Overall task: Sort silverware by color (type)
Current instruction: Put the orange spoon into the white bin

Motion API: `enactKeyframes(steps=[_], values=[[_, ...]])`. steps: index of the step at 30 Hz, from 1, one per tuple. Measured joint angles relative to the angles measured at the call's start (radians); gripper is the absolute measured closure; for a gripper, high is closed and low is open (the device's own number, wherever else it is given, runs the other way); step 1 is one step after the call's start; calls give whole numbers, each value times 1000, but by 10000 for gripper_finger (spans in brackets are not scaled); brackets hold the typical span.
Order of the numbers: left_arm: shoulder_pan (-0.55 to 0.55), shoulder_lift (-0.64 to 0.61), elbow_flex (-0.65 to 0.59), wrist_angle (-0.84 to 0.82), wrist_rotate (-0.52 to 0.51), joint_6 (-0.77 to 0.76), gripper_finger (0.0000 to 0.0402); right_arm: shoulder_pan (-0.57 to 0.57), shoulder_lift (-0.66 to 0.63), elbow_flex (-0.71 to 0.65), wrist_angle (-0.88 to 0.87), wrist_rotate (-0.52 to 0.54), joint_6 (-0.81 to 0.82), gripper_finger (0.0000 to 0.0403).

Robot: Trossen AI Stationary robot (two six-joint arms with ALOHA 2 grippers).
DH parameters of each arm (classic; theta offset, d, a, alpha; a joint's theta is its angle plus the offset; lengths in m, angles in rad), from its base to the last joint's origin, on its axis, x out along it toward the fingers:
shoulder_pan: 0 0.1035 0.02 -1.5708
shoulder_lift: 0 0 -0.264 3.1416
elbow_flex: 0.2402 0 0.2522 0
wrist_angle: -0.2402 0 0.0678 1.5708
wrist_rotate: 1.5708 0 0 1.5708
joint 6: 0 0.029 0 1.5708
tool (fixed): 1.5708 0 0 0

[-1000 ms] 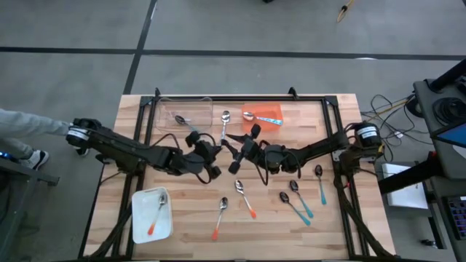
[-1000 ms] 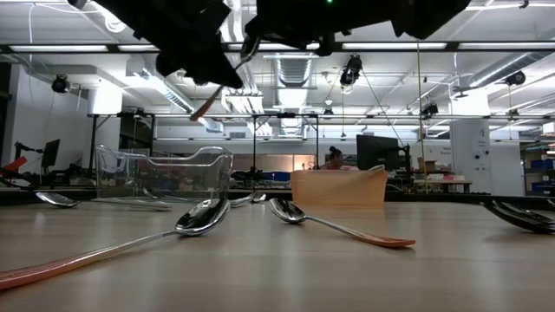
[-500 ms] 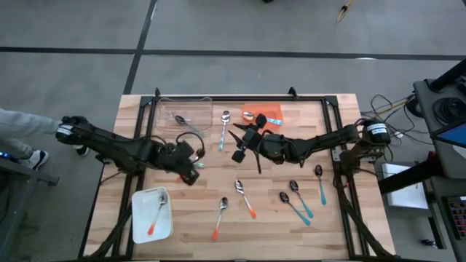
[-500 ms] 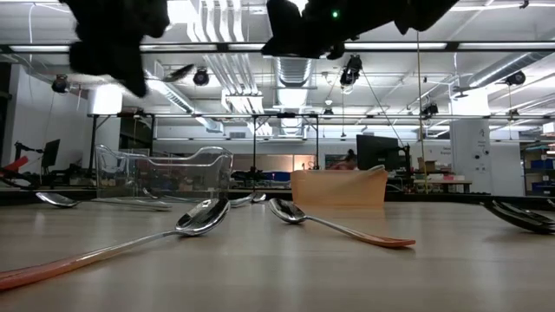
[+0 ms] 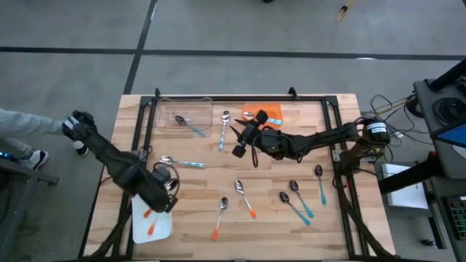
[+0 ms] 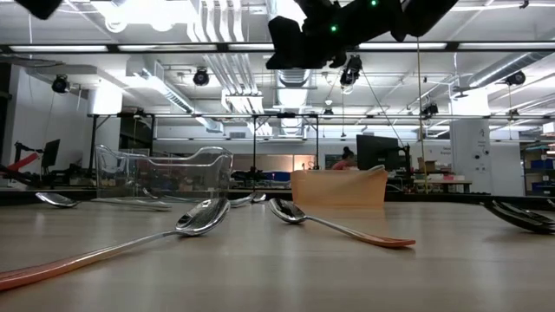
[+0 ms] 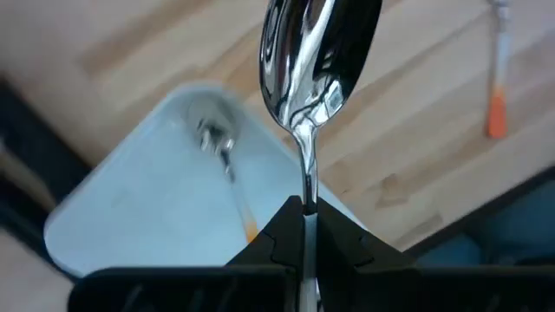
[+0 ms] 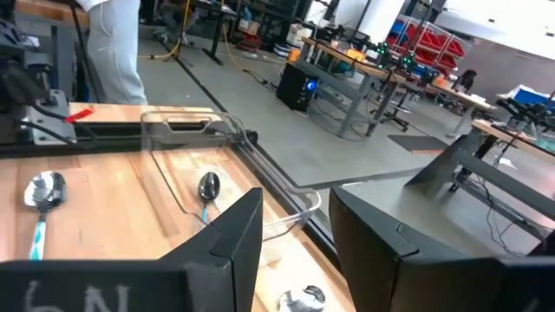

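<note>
left tool over tray, spoon pinched.
left tool (image 7: pixel 303 227) is clamped tight on a spoon (image 7: pixel 314 52) by its handle, above the white tray (image 5: pixel 138 220). risk: the thin handle slips or swings, landing on the desk (image 5: pixel 342 225). farther off, right tool (image 5: pixel 244 138) hangs part open, empty, near the orange bin (image 5: pixel 271 110).

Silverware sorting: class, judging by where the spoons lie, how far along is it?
Early. Done: one orange-handled spoon lies in the white tray, and one teal spoon in the clear bin. In hand: the left tool, shut on a held spoon, holds it over the tray; the right tool hangs open and empty near the orange bin. Left: several loose spoons on the table, with orange, teal and light-blue handles.
</note>
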Motion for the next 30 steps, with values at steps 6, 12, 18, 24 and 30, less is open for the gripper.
enactKeyframes(steps=[6,12,18,24,30], values=[[-128,34,-25,6,5,-268,402,-13,0,0,-13,0,0,275],[-213,96,-59,46,5,-438,402,-25,0,0,-21,0,-4,276],[-230,169,-59,83,4,-449,402,-31,0,0,-24,0,-30,274],[-230,223,-59,88,17,-423,402,-38,1,0,-30,0,-60,283],[-232,275,-59,86,18,-376,401,-38,1,0,-46,0,-63,286]])
